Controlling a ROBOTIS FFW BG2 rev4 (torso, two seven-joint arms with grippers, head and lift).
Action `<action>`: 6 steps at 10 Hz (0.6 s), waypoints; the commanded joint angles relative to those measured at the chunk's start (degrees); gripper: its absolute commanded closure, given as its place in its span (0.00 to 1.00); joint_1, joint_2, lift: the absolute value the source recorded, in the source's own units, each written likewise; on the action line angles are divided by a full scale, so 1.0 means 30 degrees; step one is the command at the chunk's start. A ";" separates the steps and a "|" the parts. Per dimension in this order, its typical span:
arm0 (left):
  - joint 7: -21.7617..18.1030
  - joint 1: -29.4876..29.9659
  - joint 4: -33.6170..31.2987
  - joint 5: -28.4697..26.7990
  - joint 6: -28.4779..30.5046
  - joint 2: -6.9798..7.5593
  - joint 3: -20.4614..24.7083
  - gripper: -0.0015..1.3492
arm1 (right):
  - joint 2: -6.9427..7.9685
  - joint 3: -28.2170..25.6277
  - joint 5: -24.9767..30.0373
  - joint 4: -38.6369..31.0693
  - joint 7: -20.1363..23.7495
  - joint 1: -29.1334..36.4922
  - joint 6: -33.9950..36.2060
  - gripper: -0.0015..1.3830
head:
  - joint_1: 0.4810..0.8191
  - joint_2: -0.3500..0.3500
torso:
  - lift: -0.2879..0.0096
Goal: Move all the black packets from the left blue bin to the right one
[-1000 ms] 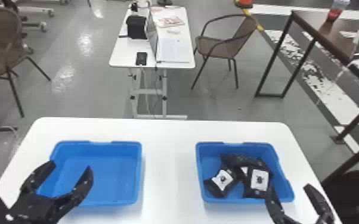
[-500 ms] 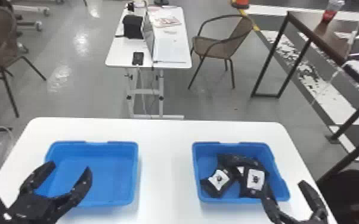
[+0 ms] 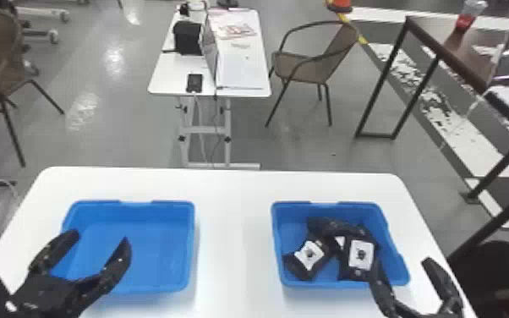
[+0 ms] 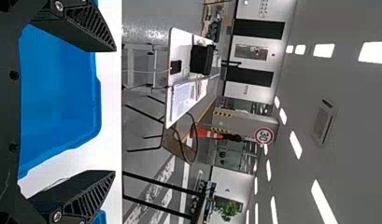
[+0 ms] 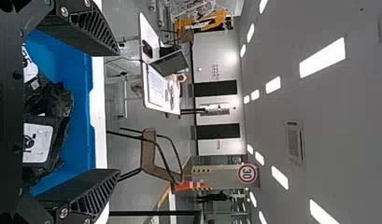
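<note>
Three black packets (image 3: 361,256), perhaps more, lie heaped in the right bin (image 3: 321,284), lower right of the head view. They are probably light, soft and a little slippery — best pinched across the middle, gently. The left gripper (image 3: 101,236), lower left, and the right gripper (image 3: 401,264), lower right, have fingers apart, gripping nothing.

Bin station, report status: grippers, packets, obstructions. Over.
Left gripper open, empty, over left bin. Right gripper open, empty, at right bin's near corner. Visible black packets inside right bin. No obstruction seen.
</note>
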 commanded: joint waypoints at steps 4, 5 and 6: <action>-0.0088 0.0000 0.0029 0.0074 0.0228 -0.0061 0.0029 0.07 | 0.0017 0.0000 -0.0055 0.0027 0.0000 0.0032 0.0087 0.09 | 0.63 0.32 | 0.97; -0.0088 0.0000 0.0058 0.0103 0.0228 -0.0031 0.0029 0.07 | 0.0017 0.0000 -0.0084 0.0027 0.0000 0.0032 0.0146 0.09 | 0.63 0.32 | 0.97; -0.0088 0.0000 0.0058 0.0133 0.0258 -0.0061 0.0029 0.07 | 0.0017 0.0000 -0.0084 0.0027 0.0000 0.0032 0.0146 0.09 | 0.63 0.32 | 0.97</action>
